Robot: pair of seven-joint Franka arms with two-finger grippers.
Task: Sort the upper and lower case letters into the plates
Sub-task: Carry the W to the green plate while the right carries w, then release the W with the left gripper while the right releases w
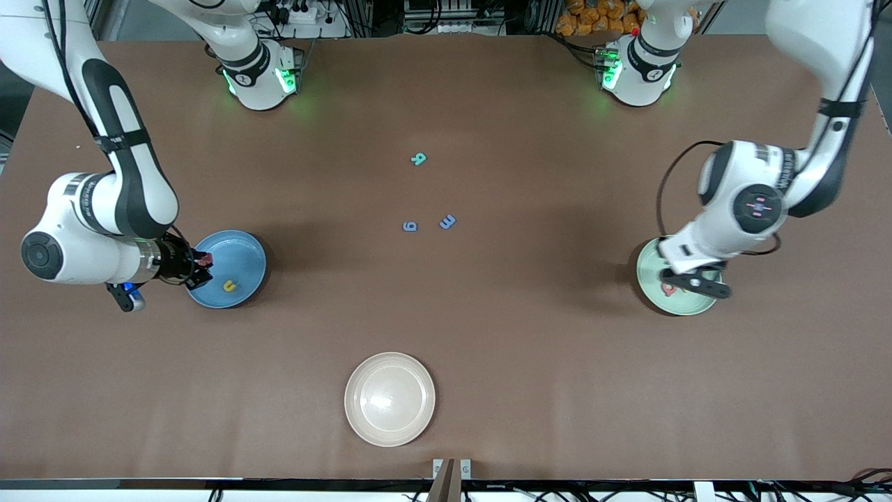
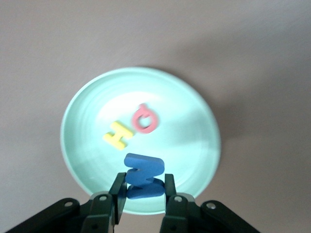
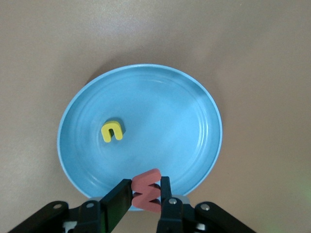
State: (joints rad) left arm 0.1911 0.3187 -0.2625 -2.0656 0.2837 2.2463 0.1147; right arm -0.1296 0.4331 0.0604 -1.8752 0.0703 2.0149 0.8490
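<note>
left gripper (image 2: 142,190) pinches a blue letter (image 2: 143,175) over the mint plate (image 1: 651,289), middle right of the front frame. right gripper (image 3: 146,193) pinches a red letter (image 3: 146,189) over the blue plate (image 1: 240,261), middle left. three letters (image 1: 428,202) lie mid-desk.

You are looking at a robotics lab, not a home or a shop. Two white robot arms stand bolted at one edge of a broad brown bench (image 1: 488,335), their bases (image 1: 261,80) ringed with green status lights. Past that edge you can see metal framing, bundled cables and a power strip (image 1: 300,12). The bench carries only a sparse test layout: small foam letters (image 1: 418,159) and a few plain plates (image 1: 389,399) spaced well apart.
</note>
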